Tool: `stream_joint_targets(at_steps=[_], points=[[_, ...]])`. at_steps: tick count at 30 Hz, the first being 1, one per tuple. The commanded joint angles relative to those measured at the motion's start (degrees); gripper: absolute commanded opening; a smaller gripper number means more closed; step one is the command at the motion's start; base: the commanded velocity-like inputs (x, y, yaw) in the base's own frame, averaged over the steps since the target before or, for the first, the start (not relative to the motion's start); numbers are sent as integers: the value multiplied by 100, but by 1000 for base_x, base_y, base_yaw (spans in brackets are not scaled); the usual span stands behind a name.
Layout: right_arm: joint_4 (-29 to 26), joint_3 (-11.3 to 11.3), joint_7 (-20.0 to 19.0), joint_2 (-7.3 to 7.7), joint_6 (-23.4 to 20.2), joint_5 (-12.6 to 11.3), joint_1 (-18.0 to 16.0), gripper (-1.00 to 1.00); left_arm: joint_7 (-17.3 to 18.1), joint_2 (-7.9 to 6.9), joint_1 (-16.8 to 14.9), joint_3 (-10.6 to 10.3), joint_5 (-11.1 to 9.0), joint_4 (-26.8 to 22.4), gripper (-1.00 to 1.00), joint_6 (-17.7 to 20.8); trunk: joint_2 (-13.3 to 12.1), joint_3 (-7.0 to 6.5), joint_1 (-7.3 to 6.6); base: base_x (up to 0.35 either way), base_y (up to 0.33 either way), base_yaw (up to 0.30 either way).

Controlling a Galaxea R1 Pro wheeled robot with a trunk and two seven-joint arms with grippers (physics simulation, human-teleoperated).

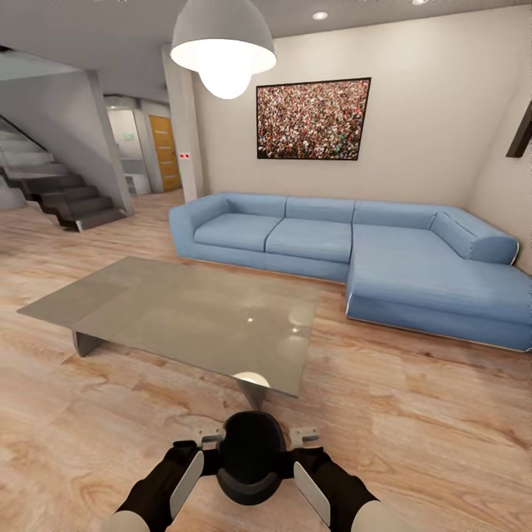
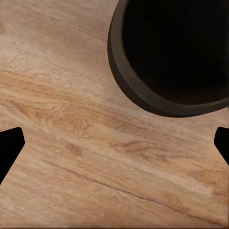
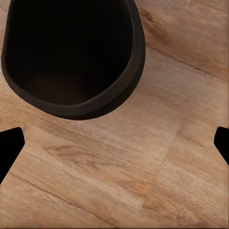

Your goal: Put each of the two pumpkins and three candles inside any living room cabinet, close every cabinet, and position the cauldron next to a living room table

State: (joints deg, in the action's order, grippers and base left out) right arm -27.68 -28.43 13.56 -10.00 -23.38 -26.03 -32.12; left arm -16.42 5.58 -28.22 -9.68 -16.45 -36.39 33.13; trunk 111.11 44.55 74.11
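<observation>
A black cauldron (image 1: pixel 251 454) stands low between my two forearms, over the plank floor just short of the near corner of the grey coffee table (image 1: pixel 170 310). My left gripper (image 1: pixel 209 434) and right gripper (image 1: pixel 304 436) flank its rim. In the left wrist view the cauldron (image 2: pixel 171 52) lies off to one side of the open left gripper (image 2: pixel 114 148), with bare floor between the dark fingertips (image 2: pixel 9 143). The right wrist view is alike: cauldron (image 3: pixel 71 52) beside the open right gripper (image 3: pixel 114 148). Pumpkins, candles and cabinet are out of view.
A blue L-shaped sofa (image 1: pixel 355 244) runs along the far wall under a framed picture (image 1: pixel 313 118). A dark staircase (image 1: pixel 66 196) rises at the far left. A white pendant lamp (image 1: pixel 223 52) hangs over the table. Open wood floor (image 1: pixel 428 414) lies to the right.
</observation>
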Motion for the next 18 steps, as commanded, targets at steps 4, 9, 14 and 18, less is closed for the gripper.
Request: stream_joint_targets(at_steps=[4,9,14,18], points=[[-2,-23,44,0,-18,-49,-5,100,-53,-4,-2,-25,-61,-8,100,18,-77,-30,-45,-27,0,0],[0,-8,42,0,-18,-51,-5,100,-54,-4,-1,-26,-61,-8,100,18,-278,-120,-155,-4,0,0],[-5,2,41,0,-18,-51,-5,100,-54,-4,0,-25,-59,-8,100,18,-479,-210,-265,-67,0,0],[-5,5,41,0,-18,-51,-5,100,-59,-4,-3,-29,-55,-5,100,18,-639,-282,-353,-132,0,0]])
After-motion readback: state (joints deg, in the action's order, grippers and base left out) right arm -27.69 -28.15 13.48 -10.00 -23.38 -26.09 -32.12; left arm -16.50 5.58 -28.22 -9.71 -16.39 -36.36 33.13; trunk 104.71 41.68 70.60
